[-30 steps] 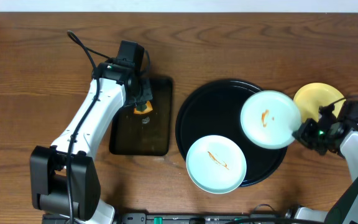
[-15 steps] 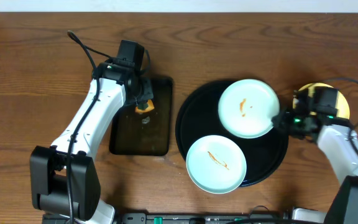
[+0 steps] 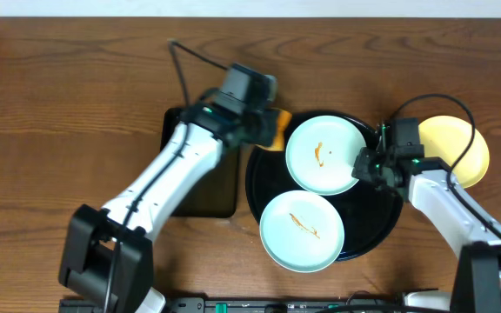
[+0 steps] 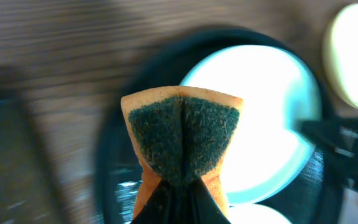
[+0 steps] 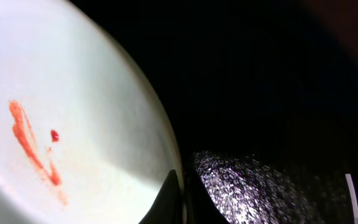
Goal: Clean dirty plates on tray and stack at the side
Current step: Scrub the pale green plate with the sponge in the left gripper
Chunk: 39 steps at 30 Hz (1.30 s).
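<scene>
Sponge (image 4: 180, 143) clenched in our left gripper (image 4: 179, 200), we are gripping the smeared plate (image 3: 322, 155) with our right gripper (image 5: 182, 194), steadying it for wiping.

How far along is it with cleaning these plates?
One looks done: the yellow plate sits clean on the table beside the tray. In hand: the right gripper grips a mint plate by its rim, red smear showing, while the left gripper holds the sponge near it. Left: wiping that one, then the other smeared plate on the tray, and stacking both.

Overhead looks straight down; both wrist views close, sharing upper plate (image 3: 322, 156).
</scene>
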Tool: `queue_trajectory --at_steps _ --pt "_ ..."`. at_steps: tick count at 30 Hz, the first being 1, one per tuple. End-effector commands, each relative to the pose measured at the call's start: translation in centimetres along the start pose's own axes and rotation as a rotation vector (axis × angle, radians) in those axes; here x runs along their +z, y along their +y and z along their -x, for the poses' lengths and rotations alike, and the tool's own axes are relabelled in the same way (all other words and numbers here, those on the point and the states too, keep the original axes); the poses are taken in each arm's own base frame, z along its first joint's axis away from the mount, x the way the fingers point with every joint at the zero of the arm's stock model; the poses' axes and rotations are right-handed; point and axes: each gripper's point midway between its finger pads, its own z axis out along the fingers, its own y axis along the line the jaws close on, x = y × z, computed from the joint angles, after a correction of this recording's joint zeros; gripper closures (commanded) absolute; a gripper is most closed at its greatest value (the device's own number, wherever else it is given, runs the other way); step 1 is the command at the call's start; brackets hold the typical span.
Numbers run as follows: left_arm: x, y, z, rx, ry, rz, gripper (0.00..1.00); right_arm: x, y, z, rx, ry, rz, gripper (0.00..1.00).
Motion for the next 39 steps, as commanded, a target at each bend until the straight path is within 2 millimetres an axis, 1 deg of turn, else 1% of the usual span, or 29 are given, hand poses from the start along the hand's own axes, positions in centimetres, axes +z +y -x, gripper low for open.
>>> queue_trajectory --at_steps 1,4,6,12,15,18,21,23,25,30,34,36,39 --pt "1.5 -2.5 -1.1 0.010 0.028 -0.037 0.93 1.0 -0.2 -0.2 0.021 0.017 -0.033 0.99" --pt "3.2 -4.0 -2.0 -0.033 0.053 -0.054 0.92 1.3 -0.3 -0.6 0.024 0.035 -0.039 0.99" --pt "4.7 -4.9 -2.7 -0.040 0.070 -0.064 0.93 1.4 -0.3 -0.6 0.023 0.038 -0.035 0.99" --pt "8.7 -7.5 -4.9 0.017 0.107 -0.105 0.92 1.4 -0.3 -0.7 0.023 0.040 -0.034 0.99" --pt "10.0 -8.6 -5.6 0.043 0.111 -0.123 0.92 1.4 -0.3 -0.8 0.024 0.043 -0.034 0.99" --pt "11.1 -9.4 -6.0 0.032 0.106 -0.138 0.92 1.4 -0.3 -0.8 0.024 0.046 -0.035 0.99" --pt "12.2 -9.5 -6.3 0.025 0.105 -0.141 0.92 1.3 -0.3 -1.0 0.024 0.053 -0.036 0.99" --pt "13.0 -9.2 -6.5 0.024 0.107 -0.131 0.92 1.3 -0.3 -1.1 0.025 0.057 -0.036 0.99" --pt "13.8 -8.4 -6.4 0.025 0.088 -0.093 0.92 1.3 -0.4 -1.1 0.025 0.058 -0.037 0.99" --pt "14.8 -5.1 -5.4 0.053 0.016 0.070 0.92 1.3 -0.4 -1.3 0.026 0.064 -0.037 0.99" --pt "14.8 -3.0 -5.0 0.098 0.013 0.141 0.92 1.3 -0.1 -1.4 0.026 0.073 -0.018 0.99" --pt "14.6 -2.0 -5.0 0.088 0.027 0.159 0.92 1.3 0.0 -1.4 0.026 0.075 -0.016 0.99" --pt "14.0 0.1 -5.2 0.053 0.062 0.198 0.92 1.3 0.0 -1.4 0.026 0.074 -0.016 0.99"
